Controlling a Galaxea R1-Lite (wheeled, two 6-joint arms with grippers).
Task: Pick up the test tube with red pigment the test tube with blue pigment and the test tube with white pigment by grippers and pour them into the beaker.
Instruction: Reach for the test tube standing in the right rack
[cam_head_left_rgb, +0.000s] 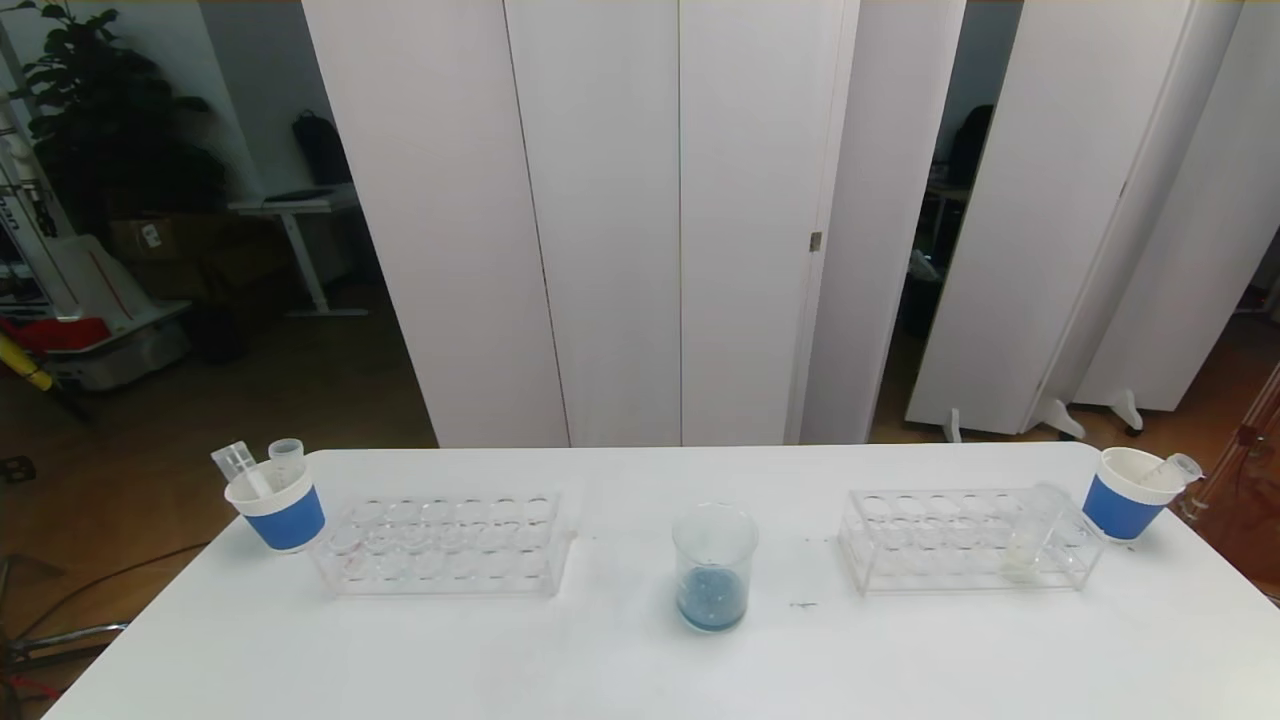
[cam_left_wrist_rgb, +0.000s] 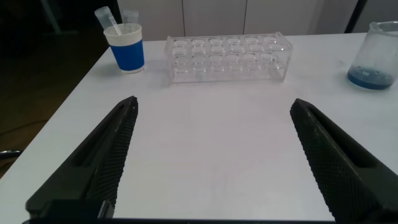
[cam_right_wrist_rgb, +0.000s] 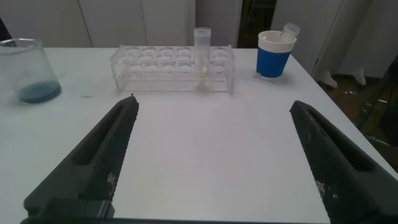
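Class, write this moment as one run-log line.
beaker: blue pigment inside | test tube with white pigment: upright in right rack | left tool: open | right tool: open

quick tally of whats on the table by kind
beaker: 1
clear tube racks: 2
blue-banded white cups: 2
test tube with white pigment, standing in the rack: 1
empty tubes in cups: 3
total: 9
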